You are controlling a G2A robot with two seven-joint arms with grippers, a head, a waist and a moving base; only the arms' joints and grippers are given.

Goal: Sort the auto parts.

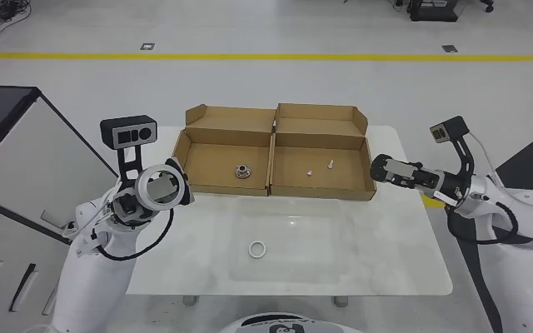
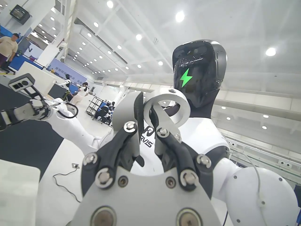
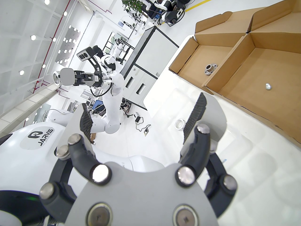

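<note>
My left gripper [image 2: 147, 111] is shut on the rim of a silver metal ring [image 2: 181, 109], held up in the air off the table's left side; from above the ring [image 1: 179, 178] faces upward. My right gripper [image 3: 141, 111] is open with nothing in it, and hovers at the right end of the right cardboard box [image 1: 366, 166]. A small white ring [image 1: 258, 248] [image 3: 180, 123] lies on the white table [image 1: 375, 258]. In the left box [image 1: 200, 158] sits a metal flange [image 1: 242, 171] [image 3: 210, 68]. The right box holds two small pale parts [image 1: 309, 173] [image 1: 330, 163].
The two open boxes stand side by side at the table's back edge, lids folded back. A white cabinet [image 1: 25, 158] stands left of the table. The table's front half holds just the small white ring.
</note>
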